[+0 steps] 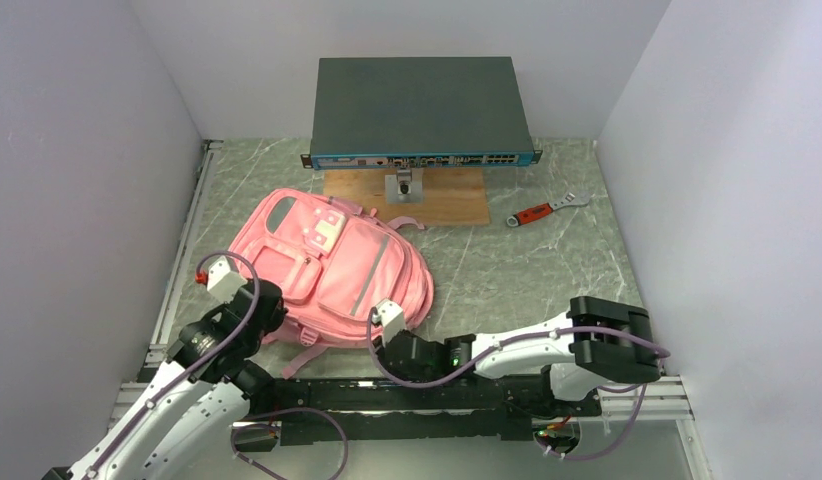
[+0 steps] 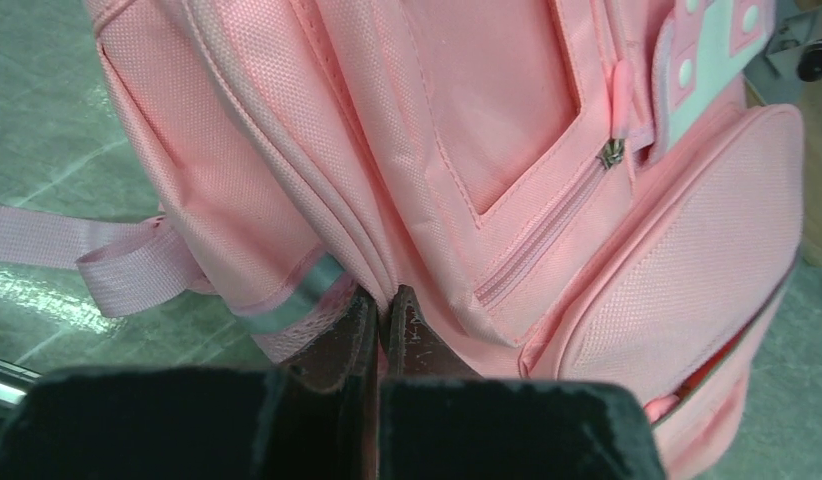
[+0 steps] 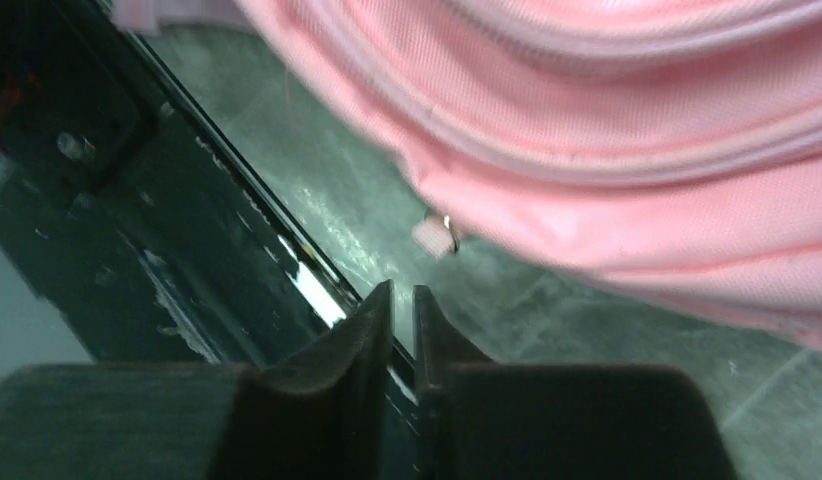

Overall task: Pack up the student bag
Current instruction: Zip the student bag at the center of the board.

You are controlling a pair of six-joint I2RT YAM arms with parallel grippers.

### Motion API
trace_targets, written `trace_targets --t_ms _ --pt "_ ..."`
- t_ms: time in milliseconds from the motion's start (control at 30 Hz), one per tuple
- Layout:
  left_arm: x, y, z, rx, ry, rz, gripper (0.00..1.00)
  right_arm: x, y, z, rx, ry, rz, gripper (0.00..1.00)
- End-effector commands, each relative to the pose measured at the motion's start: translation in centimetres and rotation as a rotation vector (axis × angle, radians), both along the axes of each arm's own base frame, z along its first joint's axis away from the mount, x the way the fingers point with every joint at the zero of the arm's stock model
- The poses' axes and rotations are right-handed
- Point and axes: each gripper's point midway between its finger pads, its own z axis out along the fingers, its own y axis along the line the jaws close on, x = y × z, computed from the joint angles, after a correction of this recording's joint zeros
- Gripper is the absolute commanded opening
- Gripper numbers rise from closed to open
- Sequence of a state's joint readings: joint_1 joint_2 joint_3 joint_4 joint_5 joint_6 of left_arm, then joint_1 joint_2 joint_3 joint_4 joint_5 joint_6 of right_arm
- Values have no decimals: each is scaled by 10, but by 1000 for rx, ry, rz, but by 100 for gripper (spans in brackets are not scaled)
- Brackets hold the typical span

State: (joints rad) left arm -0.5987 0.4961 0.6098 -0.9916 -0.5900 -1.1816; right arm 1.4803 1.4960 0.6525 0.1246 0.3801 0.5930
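The student bag [image 1: 327, 265] lies centre left, long axis running upper left to lower right; the left gripper [image 2: 384, 300] pinches its lower seam, while the right gripper [image 3: 402, 295] is closed and empty, the zip pull [image 3: 434, 234] just above its tips.

Student bag [image 1: 327, 270] lies flat on table [image 1: 527, 270], left of centre, front pockets up. Behind it, at back wall: rack unit [image 1: 417, 105], raised on a small stand [image 1: 403, 187] over a board [image 1: 457, 205]. Wrench [image 1: 549, 208] on table just right of board, well apart from bag. Left gripper [image 2: 384, 300] at bag's near-left edge, tips pinching side seam. Right gripper [image 3: 402, 295] at bag's near-right corner, low over table, just short of bag; small tab [image 3: 434, 235] between tips & bag. Strap [image 1: 305, 362] trails from bag's near edge twd arm bases.
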Motion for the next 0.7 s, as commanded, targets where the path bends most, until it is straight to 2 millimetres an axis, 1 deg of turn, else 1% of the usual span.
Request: trace_targets --t_ms 0,33,100,200,233,300,367,533,667 --pt "0 -10 8 -62 -36 -46 0 8 40 44 253 59 51 28" --pt "-2 -13 7 -90 -28 -43 0 11 46 48 280 62 58 33" --pt "-5 -18 7 -128 -18 -42 0 22 49 46 258 54 33 35" --pt "-6 -20 11 -145 -18 -51 0 35 51 54 349 97 17 41" --pt "-7 -20 11 -148 -15 -51 0 40 53 57 392 125 6 42" --pt "-8 -21 14 -160 -21 -57 0 42 55 53 413 179 6 43" --pt "-9 -23 16 -175 -25 -64 0 42 58 51 419 190 8 44" --pt "-13 -30 9 -227 -12 -66 0 50 60 50 394 161 -22 48" --pt "-16 -34 6 -277 -6 -59 0 57 62 58 391 95 -48 48"
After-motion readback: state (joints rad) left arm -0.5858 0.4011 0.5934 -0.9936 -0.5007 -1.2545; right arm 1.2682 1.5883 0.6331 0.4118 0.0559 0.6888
